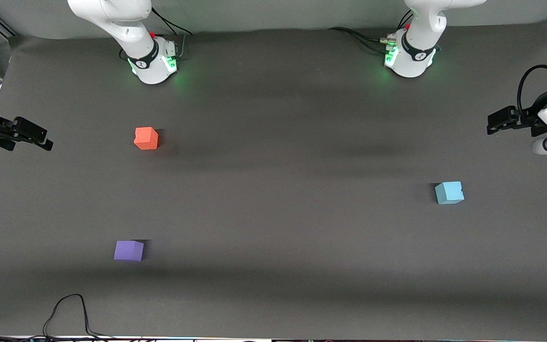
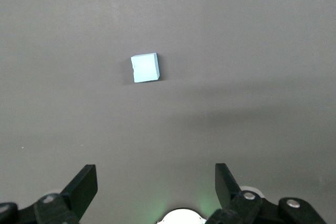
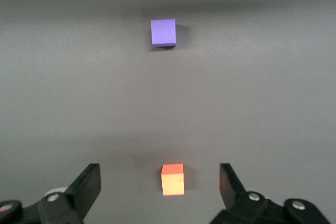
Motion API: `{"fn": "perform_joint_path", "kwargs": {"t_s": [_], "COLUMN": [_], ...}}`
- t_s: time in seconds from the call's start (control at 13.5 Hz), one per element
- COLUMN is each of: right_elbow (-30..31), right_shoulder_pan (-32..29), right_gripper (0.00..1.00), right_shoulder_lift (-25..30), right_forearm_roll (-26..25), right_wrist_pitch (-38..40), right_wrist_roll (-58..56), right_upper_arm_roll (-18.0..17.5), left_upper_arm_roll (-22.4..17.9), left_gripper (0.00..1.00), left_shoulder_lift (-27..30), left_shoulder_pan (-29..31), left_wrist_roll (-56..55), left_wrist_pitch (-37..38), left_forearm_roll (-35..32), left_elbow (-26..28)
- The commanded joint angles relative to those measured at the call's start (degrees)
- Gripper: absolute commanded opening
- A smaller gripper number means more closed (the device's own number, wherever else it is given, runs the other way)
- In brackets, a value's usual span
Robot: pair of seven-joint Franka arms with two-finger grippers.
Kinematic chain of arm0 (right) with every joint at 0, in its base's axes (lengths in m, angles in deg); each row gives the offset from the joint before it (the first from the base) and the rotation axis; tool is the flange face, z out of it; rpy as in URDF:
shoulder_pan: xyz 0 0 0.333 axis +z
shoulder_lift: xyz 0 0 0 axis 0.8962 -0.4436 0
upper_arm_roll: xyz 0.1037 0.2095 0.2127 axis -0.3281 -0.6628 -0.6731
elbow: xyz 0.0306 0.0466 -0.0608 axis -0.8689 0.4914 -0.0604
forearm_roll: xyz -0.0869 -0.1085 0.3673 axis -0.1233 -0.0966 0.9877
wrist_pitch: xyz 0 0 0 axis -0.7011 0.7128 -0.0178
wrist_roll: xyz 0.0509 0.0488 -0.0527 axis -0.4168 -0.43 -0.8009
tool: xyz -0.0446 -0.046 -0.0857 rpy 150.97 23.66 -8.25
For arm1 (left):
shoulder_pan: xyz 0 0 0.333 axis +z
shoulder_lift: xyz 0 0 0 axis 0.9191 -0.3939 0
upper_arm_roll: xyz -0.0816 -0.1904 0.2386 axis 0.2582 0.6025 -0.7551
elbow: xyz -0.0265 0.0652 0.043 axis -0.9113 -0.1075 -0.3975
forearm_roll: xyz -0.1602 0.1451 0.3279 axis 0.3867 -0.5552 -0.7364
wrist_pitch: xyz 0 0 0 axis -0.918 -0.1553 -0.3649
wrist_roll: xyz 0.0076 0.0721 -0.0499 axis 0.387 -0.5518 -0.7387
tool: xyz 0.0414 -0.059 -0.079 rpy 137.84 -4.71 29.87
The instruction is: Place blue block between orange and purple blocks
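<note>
Here the front view is showing all three cubes at once on the dark grey table (image 1: 273,285): one blue block (image 1: 449,192) sitting toward the left arm's end, one orange block (image 1: 146,138) and one purple block (image 1: 128,250) lying toward the right arm's end, the purple one nearer the front camera and well apart from the orange one. The blue block is lying well apart from both. The left gripper (image 1: 492,124) is hanging over the table edge at its own end, and the right gripper (image 1: 45,141) is hanging over the edge at the other end; a black cable (image 1: 69,308) is looping at the near edge.

The left wrist view is taking in only the blue block (image 2: 145,67), with the left gripper (image 2: 156,184) spread wide and holding nothing.

The right wrist view is catching two cubes, orange (image 3: 172,179) and purple (image 3: 163,32), the orange one showing between the fingers of the right gripper (image 3: 160,184), which is likewise spread wide and empty
</note>
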Motion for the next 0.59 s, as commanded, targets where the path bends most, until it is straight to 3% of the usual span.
{"fn": "perform_joint_path", "kwargs": {"t_s": [0.0, 0.22, 0.52], "right_elbow": [-0.71, -2.21, -2.30], "right_shoulder_pan": [-0.16, 1.15, 1.24], "right_gripper": [1.00, 1.00, 1.00], "right_shoulder_lift": [-1.31, -1.93, -2.19], "right_forearm_roll": [1.31, 0.79, 0.71], "right_wrist_pitch": [-2.30, -2.31, -2.31], "right_wrist_roll": [-1.52, -0.99, -1.52], "right_upper_arm_roll": [0.13, -0.57, -0.48], "left_upper_arm_roll": [-0.34, -0.43, -0.96], "left_gripper": [1.00, 1.00, 1.00], "left_shoulder_lift": [-0.21, -0.39, 3.55], "left_shoulder_pan": [-0.80, -0.19, 0.25], "left_wrist_roll": [-0.91, -0.22, 4.69], "left_wrist_pitch": [0.92, 1.09, -1.62], "left_forearm_roll": [0.38, 0.29, -1.37], "left_elbow": [-0.75, -0.66, 5.90]}}
